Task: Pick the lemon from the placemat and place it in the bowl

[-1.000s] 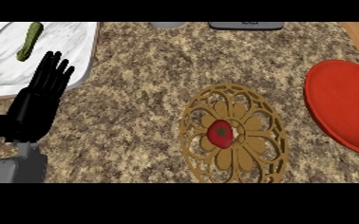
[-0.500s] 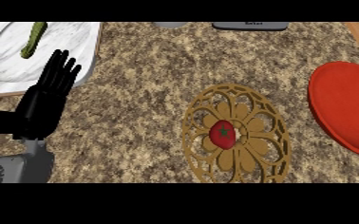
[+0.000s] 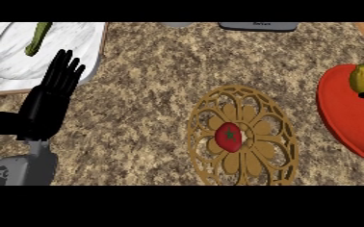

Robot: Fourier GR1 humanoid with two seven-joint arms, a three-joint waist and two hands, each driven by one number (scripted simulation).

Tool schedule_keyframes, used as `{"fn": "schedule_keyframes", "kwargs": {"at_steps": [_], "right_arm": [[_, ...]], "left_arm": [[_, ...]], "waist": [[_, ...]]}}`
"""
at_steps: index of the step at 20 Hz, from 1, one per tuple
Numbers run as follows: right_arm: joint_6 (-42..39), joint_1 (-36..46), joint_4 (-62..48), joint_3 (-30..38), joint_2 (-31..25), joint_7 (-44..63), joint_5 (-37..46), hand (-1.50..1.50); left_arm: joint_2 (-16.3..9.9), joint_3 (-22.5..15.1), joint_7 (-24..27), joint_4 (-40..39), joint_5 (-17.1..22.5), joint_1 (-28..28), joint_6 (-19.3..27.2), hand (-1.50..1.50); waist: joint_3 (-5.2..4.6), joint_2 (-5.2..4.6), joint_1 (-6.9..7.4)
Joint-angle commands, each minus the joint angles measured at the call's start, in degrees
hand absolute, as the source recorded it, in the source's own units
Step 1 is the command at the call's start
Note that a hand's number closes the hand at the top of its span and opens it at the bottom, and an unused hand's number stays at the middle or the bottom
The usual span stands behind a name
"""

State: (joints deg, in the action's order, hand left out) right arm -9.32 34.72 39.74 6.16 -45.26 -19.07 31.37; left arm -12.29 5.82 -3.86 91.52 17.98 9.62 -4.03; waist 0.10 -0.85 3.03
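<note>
A round golden openwork placemat (image 3: 241,134) lies on the speckled counter, right of centre. At its middle sits a red tomato-like fruit with a green star (image 3: 229,136). The red bowl (image 3: 341,110) is cut off by the right edge. A yellow-green rounded thing, possibly the lemon (image 3: 357,77), shows over the bowl's upper part at the very edge. A dark sliver just beneath it may belong to my right hand, which is otherwise out of frame. My left hand (image 3: 48,106) rests open at the far left, fingers up, away from the placemat.
A white marbled board (image 3: 71,43) with a long green vegetable (image 3: 37,38) lies at the back left, partly behind my left hand. A flat grey object (image 3: 257,26) sits at the back edge.
The yellow-green thing has come into view at the right edge over the bowl. My left hand has drifted slightly up and to the right. The red fruit stays on the placemat.
</note>
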Motion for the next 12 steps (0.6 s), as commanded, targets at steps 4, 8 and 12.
{"fn": "schedule_keyframes", "kwargs": {"at_steps": [4,8,12], "right_arm": [[-5.0,7.9,-14.9,-0.5,3.6,-9.3,0.5,-1.50],[-6.7,8.9,-18.5,5.9,2.0,-16.8,-5.3,-1.50],[-12.7,11.1,-21.8,14.6,1.5,-16.7,-14.6,-1.50]], "left_arm": [[1.1,-1.3,-2.8,1.3,-0.6,1.7,1.7,0.00],[0.4,0.0,-0.1,-0.7,0.1,0.2,-0.5,0.00],[0.5,0.9,0.8,-1.3,0.4,0.3,-0.3,0.00]], "waist": [[0.12,-0.07,-0.09],[0.15,-0.15,-0.62],[0.14,0.03,-1.35]]}}
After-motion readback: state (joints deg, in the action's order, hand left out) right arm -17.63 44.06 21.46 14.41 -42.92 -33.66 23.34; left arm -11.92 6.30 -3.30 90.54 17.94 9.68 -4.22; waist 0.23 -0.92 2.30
